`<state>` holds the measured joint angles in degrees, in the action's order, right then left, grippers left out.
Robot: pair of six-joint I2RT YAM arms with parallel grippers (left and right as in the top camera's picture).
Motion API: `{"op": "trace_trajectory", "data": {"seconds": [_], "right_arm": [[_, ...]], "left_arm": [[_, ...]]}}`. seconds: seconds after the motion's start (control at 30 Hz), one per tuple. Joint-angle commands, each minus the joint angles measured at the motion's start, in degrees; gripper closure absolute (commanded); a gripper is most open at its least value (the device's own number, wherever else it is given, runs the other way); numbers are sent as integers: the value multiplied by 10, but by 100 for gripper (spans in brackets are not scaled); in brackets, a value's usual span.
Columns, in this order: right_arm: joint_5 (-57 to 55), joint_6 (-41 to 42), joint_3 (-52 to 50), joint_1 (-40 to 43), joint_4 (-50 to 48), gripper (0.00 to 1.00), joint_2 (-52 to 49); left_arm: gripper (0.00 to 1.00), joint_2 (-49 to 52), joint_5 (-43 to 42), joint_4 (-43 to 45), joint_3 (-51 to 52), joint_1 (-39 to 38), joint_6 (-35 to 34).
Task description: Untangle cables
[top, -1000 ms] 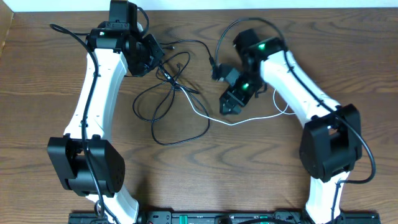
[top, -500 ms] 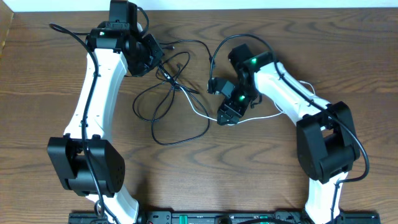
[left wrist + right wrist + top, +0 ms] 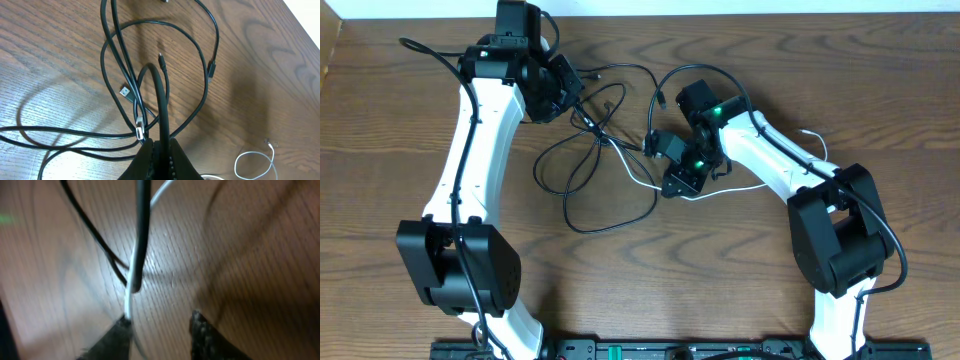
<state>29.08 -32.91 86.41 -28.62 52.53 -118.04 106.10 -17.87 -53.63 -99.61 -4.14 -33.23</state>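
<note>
Left tool (image 3: 159,142): fingers pressed together left of the middle, toward the back of the bench (image 3: 380,150), pinching one black cord (image 3: 161,105), which rises out of the closed tips in a narrow arch.
Black cords (image 3: 566,215): loose crossing loops spread on the bench between the two arms, starting at the left tool and reaching toward the right one. A silver plug (image 3: 125,91) lies flat just beside the held cord.
Right tool (image 3: 160,317): fingers spread part way with bare wood showing between them, tips low over the bench at the right edge of the loops.
White cord (image 3: 127,302): runs down to the tip of one right finger (image 3: 117,335), apart from the other. A black cord crosses over it just ahead of the tips.
White cord, far end: trails right under the right arm and curls near that arm's elbow.
</note>
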Motion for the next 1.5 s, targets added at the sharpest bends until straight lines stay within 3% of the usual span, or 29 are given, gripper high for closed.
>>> {"op": "trace_trajectory", "data": {"seconds": [0.0, 0.1, 0.37, 0.63, 0.83, 0.9, 1.0, 1.1, 1.3, 1.47], "right_arm": [[13, 17, -4, -4, -1, 81, 7], [13, 35, -4, -3, -5, 99, 7], [9, 142, 5, 10, -8, 99, 12], [-2, 161, 5, 7, 56, 99, 16], [16, 82, 5, -14, 162, 99, 19], [75, 0, 5, -14, 215, 99, 32], [173, -137, 7, -14, 292, 99, 74], [227, -195, 25, -2, 326, 99, 164], [285, -186, 68, 78, 292, 99, 323], [307, -59, 70, 182, 207, 99, 416]], "left_arm": [[92, 3, 6, -1, 9, 2, -5], [92, 3, 6, -1, 9, 2, -5], [92, 3, 6, -1, 9, 2, -5], [92, 3, 21, 1, 9, 2, -5], [92, 3, 21, 1, 9, 2, -5], [92, 3, 23, 2, 9, 2, -5], [92, 3, 25, 2, 9, 2, -5], [92, 3, 25, 1, 9, 2, -5], [92, 3, 25, 1, 9, 2, -5], [92, 3, 29, 1, 9, 2, 2]]}}
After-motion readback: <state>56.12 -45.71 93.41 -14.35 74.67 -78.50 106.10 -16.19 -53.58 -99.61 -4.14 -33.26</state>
